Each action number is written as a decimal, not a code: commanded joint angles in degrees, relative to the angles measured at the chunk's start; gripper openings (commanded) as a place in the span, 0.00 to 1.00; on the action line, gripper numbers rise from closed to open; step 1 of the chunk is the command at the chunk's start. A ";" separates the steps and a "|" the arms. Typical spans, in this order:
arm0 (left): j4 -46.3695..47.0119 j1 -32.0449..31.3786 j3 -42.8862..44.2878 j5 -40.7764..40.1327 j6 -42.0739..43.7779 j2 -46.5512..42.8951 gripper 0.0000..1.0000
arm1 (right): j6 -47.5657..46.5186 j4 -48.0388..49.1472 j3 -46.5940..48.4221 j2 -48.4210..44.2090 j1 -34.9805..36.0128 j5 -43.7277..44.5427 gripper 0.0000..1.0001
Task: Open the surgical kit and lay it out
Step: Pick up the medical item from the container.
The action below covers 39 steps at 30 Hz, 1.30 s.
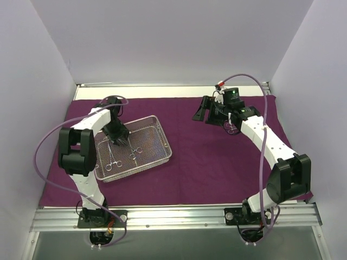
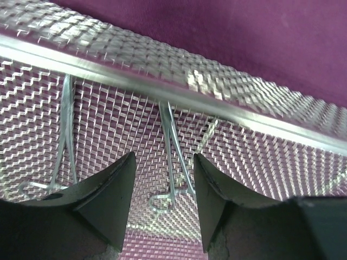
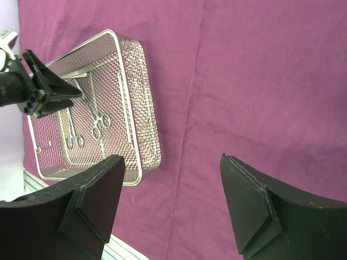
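Left tool is down inside the shallow rectangular silver wire-mesh tray. Its jaws are partly open and straddle the shanks of one small silver scissor-handled clamp. No pinch visible in the wrist view; the clamp lies flat on the mesh, closer to the right-hand finger.

A second clamp lies just left of it, also flat in the tray. Can't pick out tweezers.

Right tool hovers over the far right of the dark purple cloth wrap, wide open and empty, well apart from the tray.

The tray sits on the left half of the cloth, skewed. The cloth is already spread flat, so the unwrap looks done and laying out the instruments is what's left.

Handling, my read:
- Clamps: light, stiff, polished steel, so slippery. They're thin and low on the mesh, and the tips and ring handles could snag in it.
- Grip point: across both shanks near the pivot, not the rings. Lift straight up before moving sideways.
- Tray: light and rigid; take it by the rim wall if it needs shifting.
- Cloth: soft, will bunch if anything gets dragged across it.
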 commanded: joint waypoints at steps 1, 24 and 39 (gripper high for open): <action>2.46 -0.34 1.77 -0.64 -0.24 1.72 0.56 | -1.03 -0.10 -0.01 -2.13 -1.02 -0.87 0.72; 5.63 -0.42 -4.12 -0.29 -0.77 5.77 0.07 | -1.73 -0.72 0.43 -2.92 -2.16 0.10 0.72; -4.03 -4.29 3.52 10.52 14.69 -9.43 0.02 | -1.83 -1.86 6.05 2.35 -1.11 -2.80 0.69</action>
